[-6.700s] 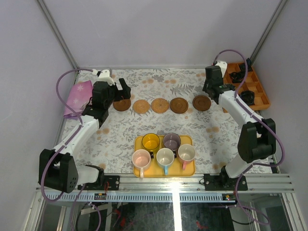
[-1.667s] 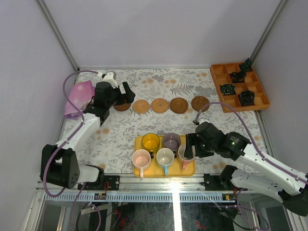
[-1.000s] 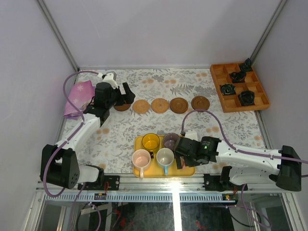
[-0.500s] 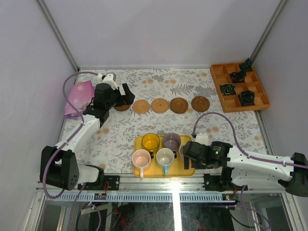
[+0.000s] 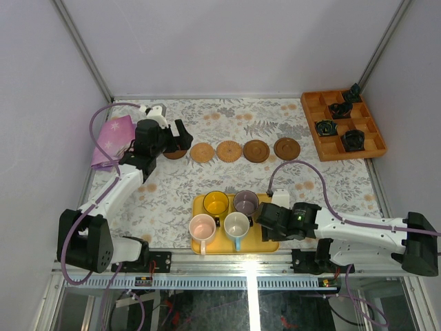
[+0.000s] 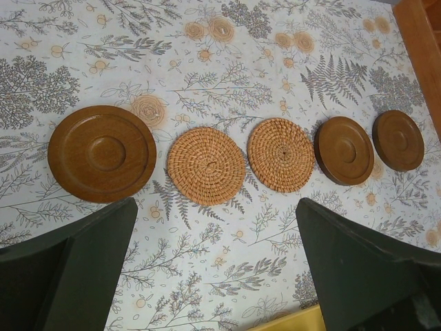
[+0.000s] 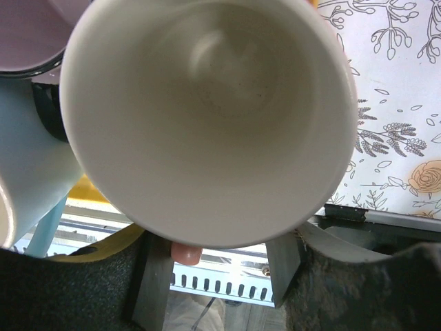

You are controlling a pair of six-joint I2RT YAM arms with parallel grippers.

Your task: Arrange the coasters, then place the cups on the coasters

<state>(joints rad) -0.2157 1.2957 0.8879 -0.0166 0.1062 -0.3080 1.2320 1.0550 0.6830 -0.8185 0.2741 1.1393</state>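
Five coasters lie in a row at the back: a dark one (image 6: 102,152), two woven tan ones (image 6: 207,165) (image 6: 280,154) and two more dark ones (image 6: 344,140) (image 6: 398,140). My left gripper (image 6: 215,207) hovers wide open over the leftmost coaster (image 5: 175,151), holding nothing. The yellow cup (image 5: 216,202), purple cup (image 5: 246,201), pink cup (image 5: 202,226) and light blue cup (image 5: 236,224) stand on the yellow tray (image 5: 207,248). My right gripper (image 7: 215,276) is down over the cream-pink cup (image 7: 207,117). Its fingers straddle the pink handle (image 7: 185,253), with a gap at the right finger.
An orange compartment box (image 5: 342,124) with small black objects sits at the back right. A pink pouch (image 5: 114,138) lies at the back left beside the left arm. The table's near rail (image 5: 248,265) runs right in front of the tray.
My right gripper has settled lower over the cream-pink cup at the tray's right end and its jaws have widened. The left arm has stayed still.
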